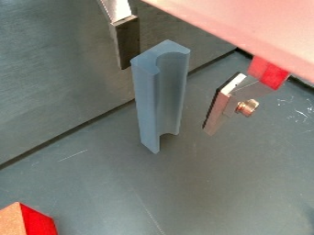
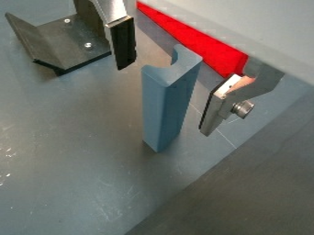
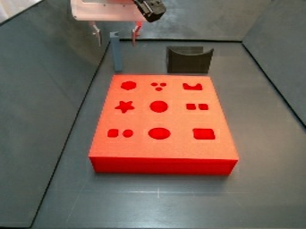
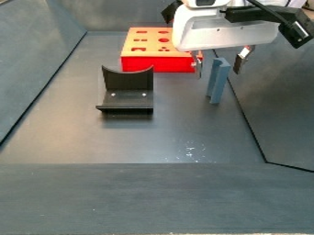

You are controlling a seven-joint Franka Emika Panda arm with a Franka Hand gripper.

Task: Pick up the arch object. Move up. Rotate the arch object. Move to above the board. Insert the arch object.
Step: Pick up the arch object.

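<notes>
Pale blue-grey, the arch object (image 1: 161, 96) stood upright on the dark grey floor (image 1: 86, 184), narrow and slab-like, with a groove down one face. Sat between the spread silver fingers of the gripper (image 1: 175, 83), one dark-padded finger (image 1: 127, 41) on one side and the other finger (image 1: 225, 103) well off on the opposite side; no contact visible with either pad, jaws wide apart. Showed the same in another wrist view: arch object (image 2: 168, 104) on end, gripper (image 2: 175, 80) straddling it, pad (image 2: 123, 44) just beside its top corner, far finger (image 2: 223, 106) clear of it. Lay just behind it there, the red board (image 2: 196, 40), and off to the side the dark L-shaped fixture (image 2: 55, 41). Seen from a side view, stood at the far end of the board (image 3: 162, 112), near its far left corner, arch object (image 3: 118, 54) under the gripper (image 3: 120, 34), fixture (image 3: 189, 59) beside it along the same far edge. Carried darker-red cut-outs on top: star, hexagon, circles, squares, arch. From another side view, arch object (image 4: 218, 81) stood just in front of the board (image 4: 157, 50), gripper (image 4: 221, 53) over it, fixture (image 4: 125, 90) apart on the floor.
</notes>
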